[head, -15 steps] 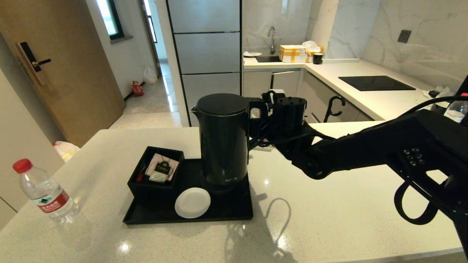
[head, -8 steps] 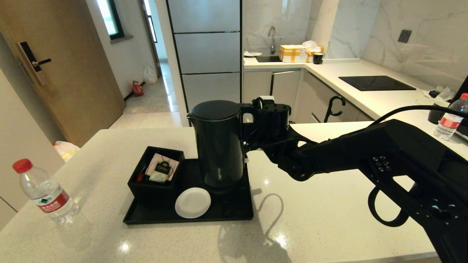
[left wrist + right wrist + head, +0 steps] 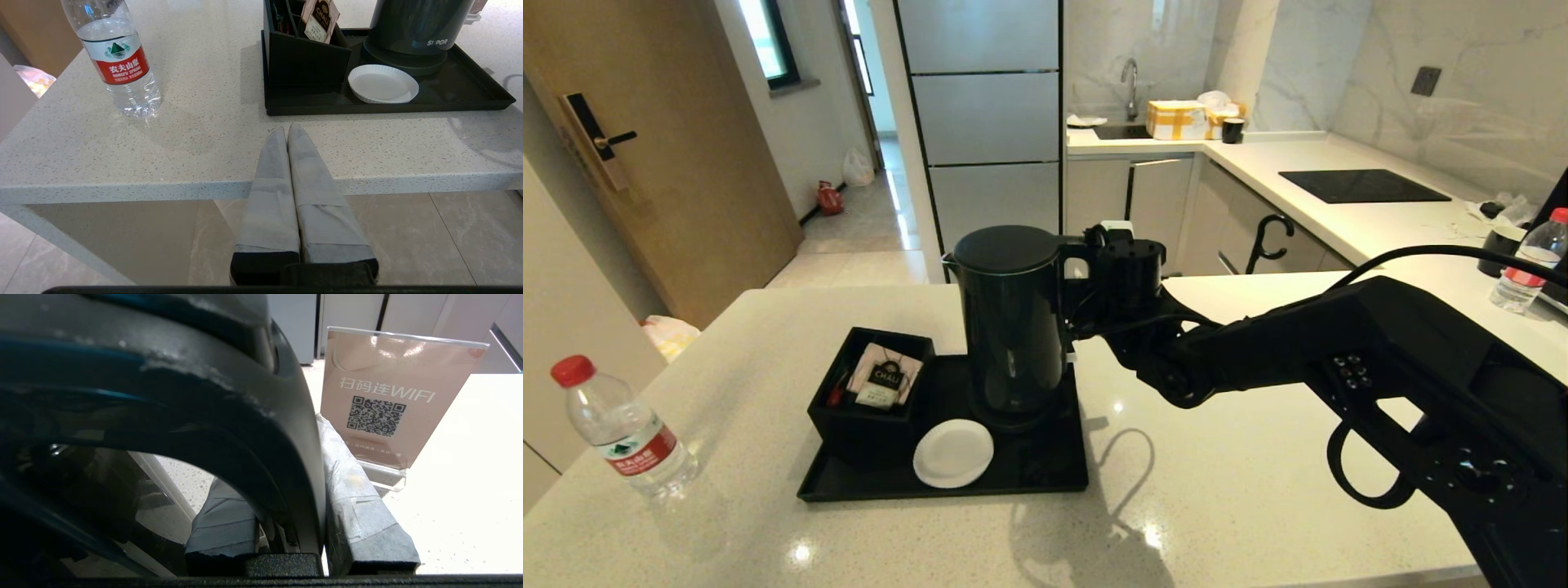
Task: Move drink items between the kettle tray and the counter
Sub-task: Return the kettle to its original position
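Note:
The tall black kettle [image 3: 1013, 318] stands upright at the right back of the flat black kettle tray [image 3: 1045, 482], on the pale speckled counter [image 3: 1258, 490]. My right gripper [image 3: 1086, 273] reaches in from the right and is shut on the kettle's loop handle [image 3: 282, 457], one finger inside the loop and one outside. The clear water bottle [image 3: 625, 429] with red cap and label stands on the counter far to the left, apart from the tray. My left gripper [image 3: 287, 131] is shut and empty, level with the counter's front edge, between the bottle [image 3: 118, 61] and the tray [image 3: 470, 104].
On the tray, a black square box [image 3: 870, 392] with tea sachets sits left of the kettle and a round white coaster [image 3: 953, 453] in front. A pink WiFi QR sign [image 3: 388, 408] stands behind the kettle. Another bottle [image 3: 1527, 261] and a black hob [image 3: 1364, 186] lie far right.
My right arm has carried the kettle a little leftward and downward over the tray, then nearly stopped. The bottle and left gripper have stayed put.

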`<state>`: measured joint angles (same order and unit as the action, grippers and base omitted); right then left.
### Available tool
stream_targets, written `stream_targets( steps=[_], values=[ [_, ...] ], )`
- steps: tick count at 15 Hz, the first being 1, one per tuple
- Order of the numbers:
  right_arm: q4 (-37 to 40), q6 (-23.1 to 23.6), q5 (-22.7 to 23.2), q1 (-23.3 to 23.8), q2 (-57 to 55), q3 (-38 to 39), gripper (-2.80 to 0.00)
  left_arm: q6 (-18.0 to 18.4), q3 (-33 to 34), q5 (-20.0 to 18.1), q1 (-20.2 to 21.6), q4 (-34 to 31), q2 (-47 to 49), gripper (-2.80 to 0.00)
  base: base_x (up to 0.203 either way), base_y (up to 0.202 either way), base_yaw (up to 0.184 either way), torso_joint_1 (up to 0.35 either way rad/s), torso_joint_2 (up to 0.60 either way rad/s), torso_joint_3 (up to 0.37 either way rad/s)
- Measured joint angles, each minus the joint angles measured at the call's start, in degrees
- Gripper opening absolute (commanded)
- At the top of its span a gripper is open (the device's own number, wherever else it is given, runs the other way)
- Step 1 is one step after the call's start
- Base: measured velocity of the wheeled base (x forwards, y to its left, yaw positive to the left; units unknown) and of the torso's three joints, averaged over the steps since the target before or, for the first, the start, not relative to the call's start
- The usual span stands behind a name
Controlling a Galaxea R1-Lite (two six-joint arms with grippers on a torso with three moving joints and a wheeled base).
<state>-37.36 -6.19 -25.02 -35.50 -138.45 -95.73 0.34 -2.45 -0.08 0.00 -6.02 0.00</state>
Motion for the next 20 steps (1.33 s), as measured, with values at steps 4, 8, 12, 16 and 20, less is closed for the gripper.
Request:
stream_targets(
  steps=[4,8,12,16,20],
  values=[
    [-0.41,0.02,-1.45,-0.66,-0.35,0.2,-2.8,0.01,0.0,-0.01,0.0,0.0,0.0,-2.8,0.0,0.0,0.0,0.0,0.0,0.0],
    [-0.52,0.52,-4.1,-1.57,-0.66,0.09,-2.8,-0.01,0.0,-0.01,0.0,-0.01,0.0,-2.8,0.0,0.0,0.0,0.0,0.0,0.0],
    [-0.61,0.85,-5.37,-2.26,-0.66,0.67,-2.8,-0.01,0.0,-0.01,0.0,0.01,0.0,-2.8,0.0,0.0,0.0,0.0,0.0,0.0],
    [-3.02,3.24,-7.81,-2.65,-1.02,0.87,-2.8,-0.01,0.0,-0.01,0.0,0.01,0.0,-2.8,0.0,0.0,0.0,0.0,0.0,0.0],
    [-6.51,6.08,-7.7,-2.65,-1.38,1.99,-2.8,0.01,0.0,-0.01,0.0,0.01,0.0,-2.8,0.0,0.0,0.0,0.0,0.0,0.0]
  ],
)
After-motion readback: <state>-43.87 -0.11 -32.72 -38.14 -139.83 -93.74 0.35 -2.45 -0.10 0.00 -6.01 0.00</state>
